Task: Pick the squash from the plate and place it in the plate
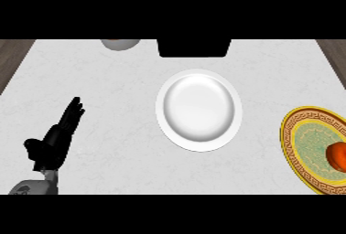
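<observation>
So, head view, looking pretty much straight down at the counter [88, 77]. My left hand [57, 137] is parked near the lower left, fingers straight and pointing up the counter, holding nothing. It's just resting there, well away from everything, which makes sense since the action is all on the other side. My right hand isn't in the shot at all, so I can't say anything about it.

The squash [337, 155] is the orange-red lump way over at the right edge, sitting on the gold-rimmed patterned plate [297, 137]. Both are cut off by the edge of the view, so I only see part of them. The plain white plate [199, 109] sits in the middle of the counter and has nothing on it, so my guess is that's where the squash is meant to go. The two plates are near each other but not touching.

At the far edge there's a dark box [194, 47] and part of a grey bowl [121, 44], too cropped to read properly.

Looks like nothing's been picked up yet. Since the squash is on the right, that side's hand seems the obvious one for it.
</observation>
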`<control>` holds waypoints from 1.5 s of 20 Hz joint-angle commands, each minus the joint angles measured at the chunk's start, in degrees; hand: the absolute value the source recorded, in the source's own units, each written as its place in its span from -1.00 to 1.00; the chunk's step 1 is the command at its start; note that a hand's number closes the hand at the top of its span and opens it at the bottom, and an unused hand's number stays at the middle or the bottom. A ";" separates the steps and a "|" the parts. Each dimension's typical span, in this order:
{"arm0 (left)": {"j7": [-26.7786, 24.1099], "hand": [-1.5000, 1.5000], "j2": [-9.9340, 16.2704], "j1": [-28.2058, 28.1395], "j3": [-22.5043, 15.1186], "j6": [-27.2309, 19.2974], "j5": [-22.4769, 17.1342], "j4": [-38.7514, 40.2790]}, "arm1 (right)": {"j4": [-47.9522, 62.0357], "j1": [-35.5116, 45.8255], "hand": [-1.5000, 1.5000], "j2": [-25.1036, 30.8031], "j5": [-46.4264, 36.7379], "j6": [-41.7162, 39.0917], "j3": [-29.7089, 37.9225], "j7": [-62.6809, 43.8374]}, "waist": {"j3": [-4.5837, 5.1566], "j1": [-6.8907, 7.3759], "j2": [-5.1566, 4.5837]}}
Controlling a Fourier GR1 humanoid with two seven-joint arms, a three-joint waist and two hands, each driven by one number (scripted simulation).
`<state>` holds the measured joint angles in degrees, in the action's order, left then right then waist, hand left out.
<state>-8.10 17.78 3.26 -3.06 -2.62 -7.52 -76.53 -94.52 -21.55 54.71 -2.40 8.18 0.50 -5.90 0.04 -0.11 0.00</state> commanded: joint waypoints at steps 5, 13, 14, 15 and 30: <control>0.26 0.00 -1.21 -0.86 0.06 1.13 1.35 -1.30 | 7.71 7.07 -1.00 -0.24 -7.15 -7.18 -0.89 -6.51 | -0.04 0.45 -0.04; 0.08 0.00 -3.30 0.50 1.78 1.86 2.70 0.97 | 18.98 15.04 -1.00 -8.13 -14.01 -11.26 -1.15 -2.53 | -0.06 0.39 -0.08; -1.63 0.00 -2.07 -0.84 2.98 3.27 3.10 1.72 | 16.45 12.42 -1.00 -9.95 -15.74 -10.70 -0.95 -2.54 | -0.04 0.13 -0.02; -2.88 0.00 -1.31 0.84 4.31 5.21 2.25 4.11 | 17.44 16.26 -1.00 -11.16 -17.01 -11.23 -1.49 -5.40 | -0.04 0.22 -0.05; -1.67 0.00 -4.23 -0.91 5.07 4.88 5.73 0.65 | 33.18 22.69 1.00 -17.40 -27.89 -12.87 0.69 8.33 | -0.05 0.21 -0.02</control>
<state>-8.77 13.74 2.40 1.49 1.60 -2.33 -76.40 -64.33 0.39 40.28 -27.75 -6.13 2.00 -1.92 0.27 0.12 0.08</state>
